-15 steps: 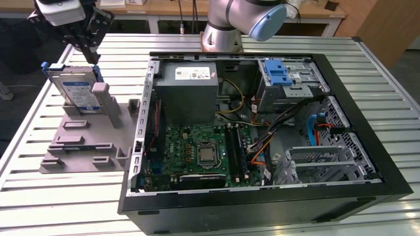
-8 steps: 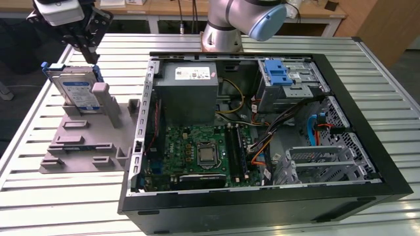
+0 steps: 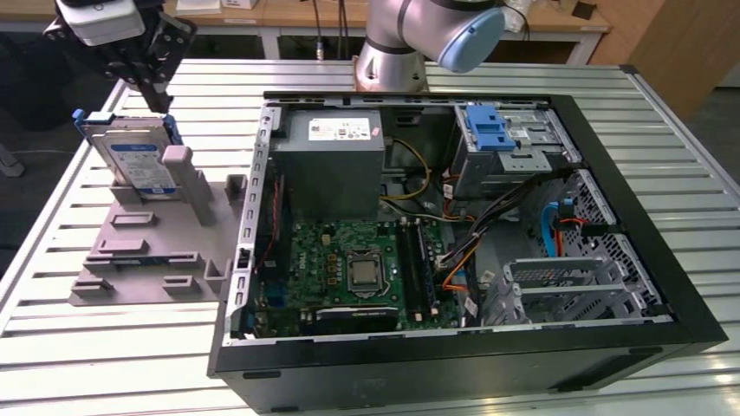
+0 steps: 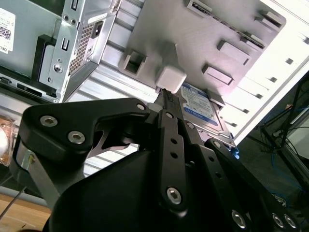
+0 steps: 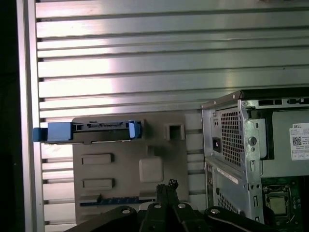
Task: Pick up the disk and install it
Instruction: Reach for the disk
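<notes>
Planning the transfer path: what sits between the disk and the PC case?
In the exterior view, the grey fixture plate holding the disk spans that stretch; its tall post and a small slotted block stand between the disk and the PC case.

Bright light throws white glare across the table [image 4: 289, 53] (second wrist view)

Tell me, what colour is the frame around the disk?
Blue. The frame around the disk shows best in the first wrist view.

In the exterior view's upper left, the end effector [image 3: 159, 100] is cut off by the top edge, and a grey stand [image 3: 185, 184] hides the lower part of the disk [image 3: 133, 160].
</notes>
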Tool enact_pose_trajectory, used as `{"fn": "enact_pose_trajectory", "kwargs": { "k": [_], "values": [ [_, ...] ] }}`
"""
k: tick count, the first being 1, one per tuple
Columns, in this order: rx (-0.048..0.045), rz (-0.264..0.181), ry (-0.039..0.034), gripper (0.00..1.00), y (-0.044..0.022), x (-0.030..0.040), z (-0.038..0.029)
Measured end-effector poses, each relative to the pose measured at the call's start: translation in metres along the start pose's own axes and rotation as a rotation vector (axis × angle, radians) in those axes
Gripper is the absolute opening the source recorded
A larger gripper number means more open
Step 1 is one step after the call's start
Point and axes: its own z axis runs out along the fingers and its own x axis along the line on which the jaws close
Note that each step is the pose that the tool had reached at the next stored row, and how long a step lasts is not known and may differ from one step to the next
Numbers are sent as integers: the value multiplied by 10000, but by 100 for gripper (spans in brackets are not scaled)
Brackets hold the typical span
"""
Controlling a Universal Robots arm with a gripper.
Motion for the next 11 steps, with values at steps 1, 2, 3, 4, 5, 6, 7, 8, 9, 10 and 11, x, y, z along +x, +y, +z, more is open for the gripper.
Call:
{"fn": "enact_pose_trajectory", "kwargs": {
  "k": [1,2,3,4,5,6,7,8,9,10,11],
  "values": [
    [0,0,0,11,0,4,0],
    [0,-1,0,11,-1,6,0],
    [-1,-1,0,11,-1,9,0],
    [-1,0,0,11,-1,13,0],
    [-1,-1,0,11,-1,16,0],
    [0,0,0,11,-2,19,0],
    [-1,-1,-1,11,-2,23,0],
    [-1,0,0,11,-2,26,0],
    [-1,0,0,11,-2,30,0],
    [-1,0,0,11,-3,34,0],
    [-1,0,-1,11,-3,37,0]
  ]
}}
